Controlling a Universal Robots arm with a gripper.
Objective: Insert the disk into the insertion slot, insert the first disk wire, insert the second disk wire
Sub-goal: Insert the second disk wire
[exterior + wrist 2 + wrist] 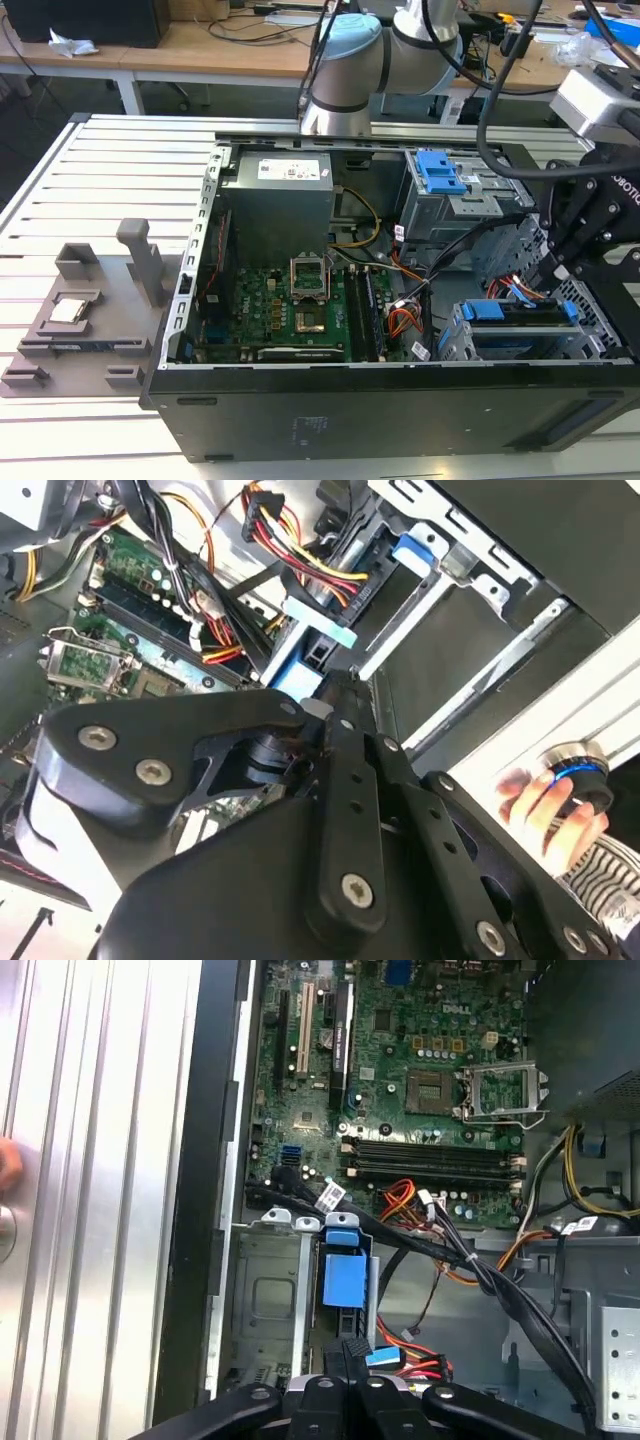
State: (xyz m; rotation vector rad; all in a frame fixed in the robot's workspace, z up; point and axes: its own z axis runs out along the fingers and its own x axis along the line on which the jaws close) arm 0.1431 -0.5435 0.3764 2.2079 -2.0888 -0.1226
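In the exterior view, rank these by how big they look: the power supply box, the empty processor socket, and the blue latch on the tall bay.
1. Power supply box, clearly the largest.
2. Blue latch on the tall bay.
3. Processor socket.
The latch and the socket look close in size, so their order is unsure.

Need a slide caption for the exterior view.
End effector poised over the disk seated in the insertion slot of an open computer case.

We can make out the gripper's (556, 272) fingertips in the exterior view, below its black body. The disk (522, 325) sits mostly hidden inside the insertion slot (480, 345), perhaps fully seated. A person's hand (545, 805) is cut off by the second wrist view's edge.
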